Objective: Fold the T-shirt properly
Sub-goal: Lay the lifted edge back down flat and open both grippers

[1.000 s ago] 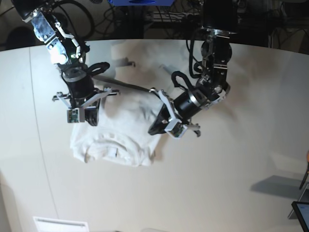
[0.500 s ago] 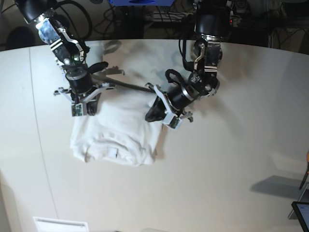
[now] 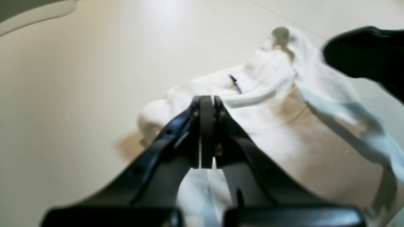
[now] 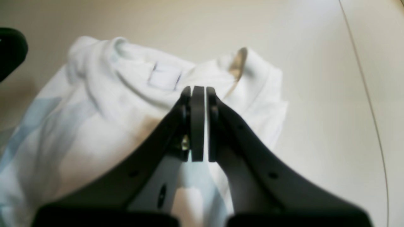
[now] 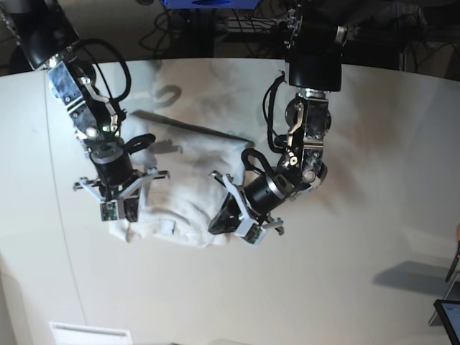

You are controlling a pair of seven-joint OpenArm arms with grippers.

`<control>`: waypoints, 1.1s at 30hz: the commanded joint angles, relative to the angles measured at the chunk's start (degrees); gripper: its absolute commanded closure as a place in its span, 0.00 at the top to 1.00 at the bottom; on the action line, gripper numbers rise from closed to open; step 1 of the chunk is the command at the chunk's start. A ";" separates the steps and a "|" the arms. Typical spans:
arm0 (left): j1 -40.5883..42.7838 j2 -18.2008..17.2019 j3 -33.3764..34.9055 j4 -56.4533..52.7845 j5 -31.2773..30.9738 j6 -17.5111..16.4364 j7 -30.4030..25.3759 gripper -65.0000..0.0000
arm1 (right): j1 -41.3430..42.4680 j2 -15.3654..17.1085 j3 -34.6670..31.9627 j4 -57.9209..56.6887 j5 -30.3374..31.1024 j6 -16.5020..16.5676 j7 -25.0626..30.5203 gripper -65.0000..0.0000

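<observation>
One soft, wrinkled white T-shirt point(image 5: 180, 194) lay bunched on the smooth off-white table point(image 5: 345, 287); left gripper point(image 5: 223, 223) and right gripper point(image 5: 118, 212), fingers pressed together, hovered over its fabric

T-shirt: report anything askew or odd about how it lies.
The T-shirt is a rumpled, uneven bundle: its collar end is bunched on the table, while both shut grippers, left and right, hover over the cloth.

left claw point(image 3: 206, 135) pressed closed, over T-shirt point(image 3: 277, 126)
</observation>
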 commanded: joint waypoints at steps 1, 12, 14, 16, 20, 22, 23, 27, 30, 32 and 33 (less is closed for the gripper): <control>-2.62 1.38 0.01 -1.24 -0.88 -0.28 -1.70 0.00 | 1.95 0.40 0.47 -0.84 -0.43 -0.37 1.57 0.02; -14.84 5.34 0.09 -30.25 -0.71 1.35 -11.99 0.00 | 7.22 -4.87 7.68 -18.95 -0.70 10.97 1.83 0.02; -15.98 5.07 0.09 -35.00 -0.71 2.32 -14.89 0.00 | 7.13 -5.31 9.70 -21.85 -0.70 13.26 1.92 0.02; -16.95 4.37 0.09 -38.42 -0.71 2.49 -16.74 0.00 | 7.13 -5.31 10.49 -22.73 -0.70 14.75 2.71 0.02; -17.12 3.84 0.09 -39.13 -0.79 2.58 -17.26 0.00 | 7.40 -4.87 11.81 -22.47 -0.70 16.07 3.59 0.02; -17.21 3.76 -0.08 -38.51 -0.79 2.58 -17.26 0.00 | 7.40 -4.87 12.69 -20.54 -0.70 17.04 3.50 0.02; -16.95 3.76 -0.35 -36.84 -0.79 2.58 -17.18 0.00 | 7.04 -4.87 12.96 -18.60 -0.70 17.30 3.50 0.02; -15.89 2.61 -0.52 -28.14 -1.32 2.67 -14.71 0.00 | 4.67 -3.64 12.96 -10.07 -0.70 16.95 3.41 0.02; -13.96 1.82 -0.52 -17.77 -1.41 2.67 -9.44 0.00 | 1.77 -3.20 13.22 -2.95 -0.70 16.07 1.30 0.02; -10.35 0.68 -0.43 -10.38 -1.15 2.67 -7.86 0.00 | -1.13 -3.20 14.19 0.65 -0.70 14.84 0.42 0.02; -8.07 0.15 -0.43 -7.13 -0.88 2.67 -7.68 0.00 | -2.89 -3.20 14.80 2.06 -0.70 14.75 0.51 0.02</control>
